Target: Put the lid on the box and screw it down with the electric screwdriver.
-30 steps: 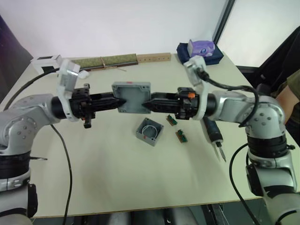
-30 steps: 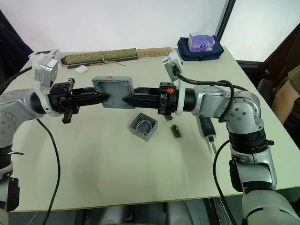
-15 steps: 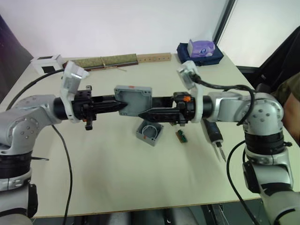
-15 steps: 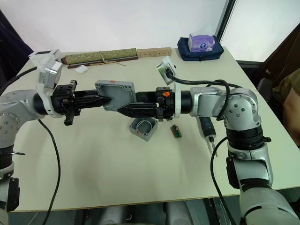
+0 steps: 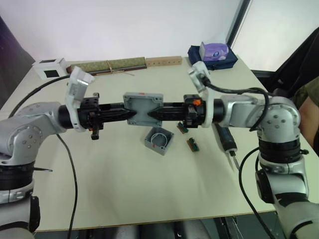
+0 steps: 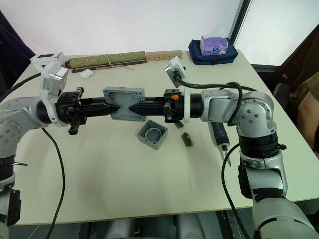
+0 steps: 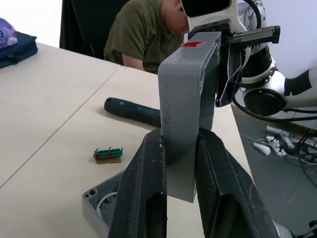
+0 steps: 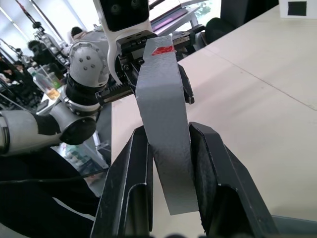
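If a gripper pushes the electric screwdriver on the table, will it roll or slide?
The electric screwdriver looks round and stick-shaped, lying flat on the table, so a sideways push would probably roll it. Its body looks stiff, so it should not bend. The thin bit may be delicate.

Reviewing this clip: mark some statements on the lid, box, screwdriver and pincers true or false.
1. Both pincers grip the lid from opposite edges, above the table. True: left pincer, right pincer.
2. The lid already sits on the box. False: the box lies open on the table, white wire loop visible inside.
3. The electric screwdriver lies on the table below the right arm. True.
4. The left pincer holds the electric screwdriver. False: it is shut on the lid.
5. Small green circuit boards lie inside the box. False: they lie on the table beside it.
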Controlling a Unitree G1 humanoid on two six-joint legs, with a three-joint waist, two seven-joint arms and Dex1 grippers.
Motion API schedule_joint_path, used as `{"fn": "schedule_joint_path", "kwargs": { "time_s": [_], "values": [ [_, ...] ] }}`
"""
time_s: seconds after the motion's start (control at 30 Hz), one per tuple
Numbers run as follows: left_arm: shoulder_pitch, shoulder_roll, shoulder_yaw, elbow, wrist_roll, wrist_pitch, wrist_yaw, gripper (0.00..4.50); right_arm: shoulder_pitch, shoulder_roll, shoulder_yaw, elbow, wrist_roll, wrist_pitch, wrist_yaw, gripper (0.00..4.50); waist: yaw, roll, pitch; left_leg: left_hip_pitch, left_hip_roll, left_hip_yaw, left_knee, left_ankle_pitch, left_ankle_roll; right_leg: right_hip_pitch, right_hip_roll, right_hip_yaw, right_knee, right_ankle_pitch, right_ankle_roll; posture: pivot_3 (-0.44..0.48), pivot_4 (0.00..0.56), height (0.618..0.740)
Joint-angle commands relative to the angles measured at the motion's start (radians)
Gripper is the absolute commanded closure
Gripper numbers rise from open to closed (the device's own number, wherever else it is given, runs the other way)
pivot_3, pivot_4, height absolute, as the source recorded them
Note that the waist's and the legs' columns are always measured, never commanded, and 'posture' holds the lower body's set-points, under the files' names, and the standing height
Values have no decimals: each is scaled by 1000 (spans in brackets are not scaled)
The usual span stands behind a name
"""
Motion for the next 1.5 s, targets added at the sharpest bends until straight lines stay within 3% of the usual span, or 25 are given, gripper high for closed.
{"fn": "schedule_joint_path", "kwargs": {
  "time_s": [0.03, 0.07, 0.23, 0.37, 0.43, 0.57, 0.7, 0.8, 1.07, 1.27, 1.5],
  "values": [
    [-12, 25, 11, -36, 15, -18, -6, 4211, -13, -5, -47, -12, -5, -23, 38, 3978, 0, 0, 0, 0, 0, 0, 0, 0, 0, 0, 0, 0, 0, 0, 0, 0, 150, 740],
    [-16, 33, 7, -29, 18, -4, 1, 4211, -6, -16, -37, -36, -41, -47, 56, 3985, 0, 0, 0, 0, 0, 0, 0, 0, 0, 0, 0, 0, 0, 0, 0, 0, 150, 740],
    [-28, 64, 6, -4, 29, 14, -1, 2153, 97, -71, 97, -174, -403, -362, 170, 3988, 0, 0, 0, 0, 0, 0, -1, 0, 0, 0, 0, 0, -1, 0, 0, 0, 150, 740],
    [9, 124, 0, 10, 79, -11, -50, 630, 196, -77, 201, -158, -744, -735, 201, 3988, -2, 0, 0, 0, 0, 0, -1, 0, 0, 0, 0, 0, -2, 0, 0, 0, 150, 740],
    [34, 150, -5, 21, 105, -30, -82, 97, 241, -69, 228, -125, -871, -910, 214, 3988, -4, 0, 0, 0, 0, 1, -1, 0, 0, -1, 0, 1, -2, 0, 0, 0, 150, 740],
    [57, 176, -17, 48, 146, -62, -132, 97, 311, -71, 291, -1, -1191, -1433, 193, 3988, -3, 0, 0, 0, 0, 2, -2, 0, 0, -1, 1, 1, -2, 0, 0, 0, 150, 740],
    [65, 185, -38, 68, 187, -95, -169, 97, 325, -105, 326, 177, -1564, -1950, 23, 3988, -1, 0, 0, 0, 0, 3, -2, 0, 0, -1, 0, 1, -3, 0, 0, 0, 150, 740],
    [68, 185, -40, 73, 200, -107, -184, 97, 311, -111, 328, 274, -1811, -2147, -134, 3988, -1, 0, 0, 0, 0, 3, -1, 0, 0, -1, 0, 2, -3, 0, 0, 0, 150, 740],
    [84, 176, -34, 56, 214, -107, -186, 97, 354, -94, 326, 338, -2172, -2074, -399, 3988, -3, 0, 0, 0, 0, 3, -1, 0, -1, -2, 1, 2, -1, 0, 0, 0, 150, 740],
    [101, 174, -27, 40, 209, -103, -176, 97, 387, -87, 319, 303, -2224, -1974, -452, 3988, -3, 0, 0, 0, 0, 3, -1, 0, -1, -1, 0, 3, -1, 0, 0, 0, 150, 740],
    [109, 169, -33, 35, 213, -110, -173, 97, 412, -82, 331, 267, -2187, -1916, -414, 3988, -3, 0, 0, 0, 0, 3, -1, 0, -1, -1, 0, 3, -1, 0, 0, 0, 150, 740]
  ]
}}
